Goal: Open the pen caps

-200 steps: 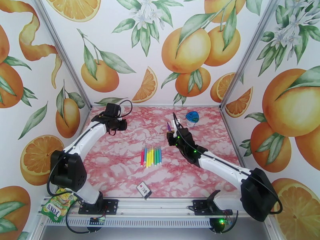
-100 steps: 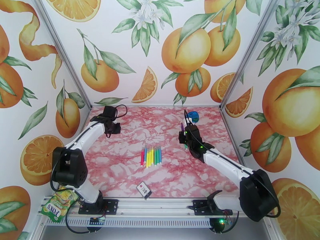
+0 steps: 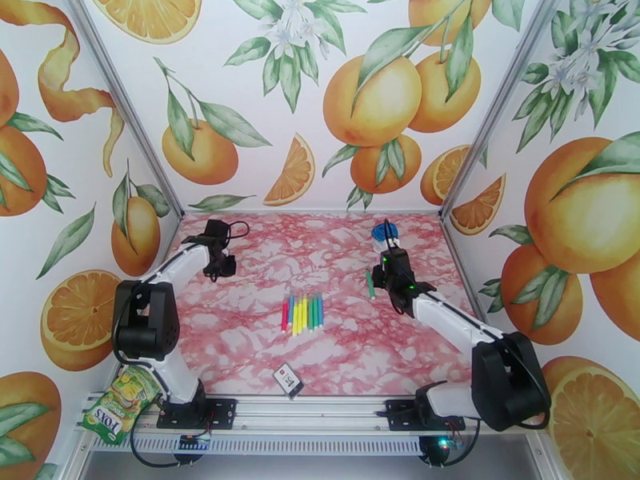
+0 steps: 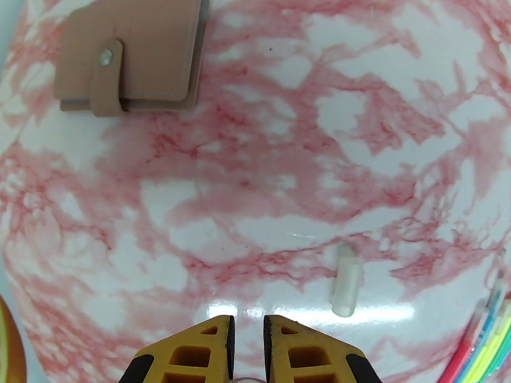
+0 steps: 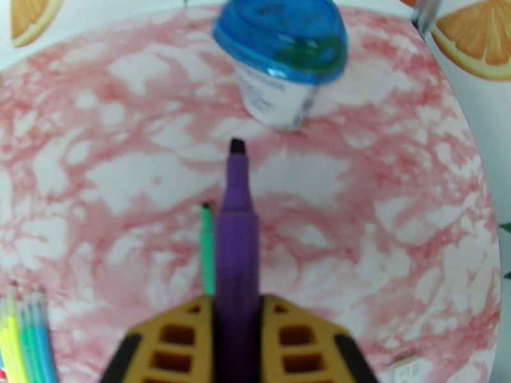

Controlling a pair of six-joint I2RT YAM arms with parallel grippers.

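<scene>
Over on the left, the left end effector point(image 4: 248, 323) is slightly open with a cap held in it, low over bare table point(image 3: 240, 338), and a clear cap point(image 4: 346, 288) is lying just beside it. In the middle, the row of marker pens point(image 3: 302, 314) is lined up, caps apparently on, so plenty is left to do. To the right, an uncapped purple marker point(image 5: 236, 212) is pinched in the right end effector point(image 5: 237, 307), above a green uncapped pen point(image 5: 207, 256). Best guess is that the purple one gets parked next. It should be lowered right beside the green pen, lined up with it, and kept short of the blue-lidded container point(image 5: 281, 52), so nothing gets rolled or inked.
</scene>
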